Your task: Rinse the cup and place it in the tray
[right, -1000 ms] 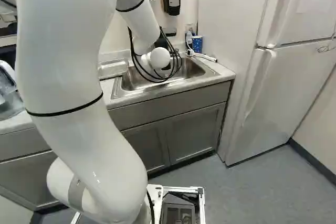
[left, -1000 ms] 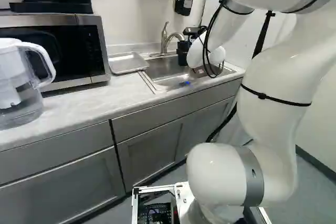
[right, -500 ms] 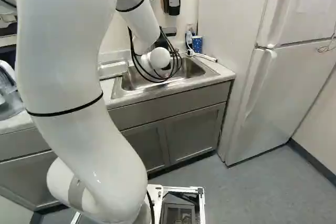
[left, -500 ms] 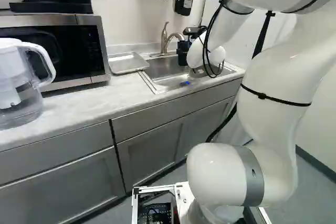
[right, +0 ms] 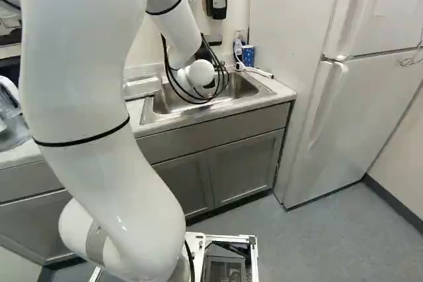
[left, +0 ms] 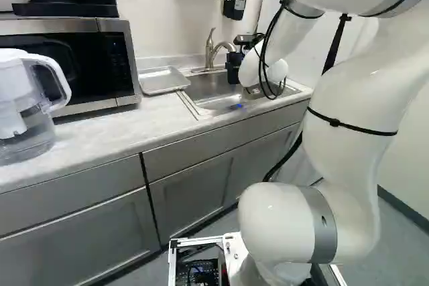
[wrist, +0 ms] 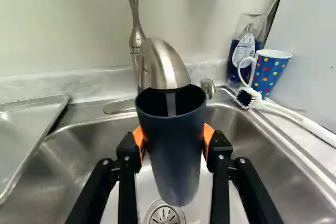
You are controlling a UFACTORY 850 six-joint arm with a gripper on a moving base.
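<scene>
In the left base view my gripper point(left: 248, 41), seen in part, reaches over the sink. The wrist view shows the gripper point(wrist: 173, 142) shut on a dark blue cup point(wrist: 172, 156), an orange pad on either side. The cup is roughly upright, its open top right under the faucet head point(wrist: 164, 66), and a stream of water point(wrist: 171, 103) runs into it. Below the cup lies the drain point(wrist: 165, 214). A metal tray point(left: 162, 80) rests on the counter between microwave and sink; its edge point(wrist: 31, 100) also shows beside the basin in the wrist view.
Beside the sink stand a dotted blue mug point(wrist: 269, 72) and a soap bottle point(wrist: 244, 51), with a white-handled brush point(wrist: 294, 116) lying by them. A water pitcher point(left: 23, 108) and a microwave point(left: 100, 58) occupy the counter. A refrigerator point(right: 363, 110) stands past the counter's end.
</scene>
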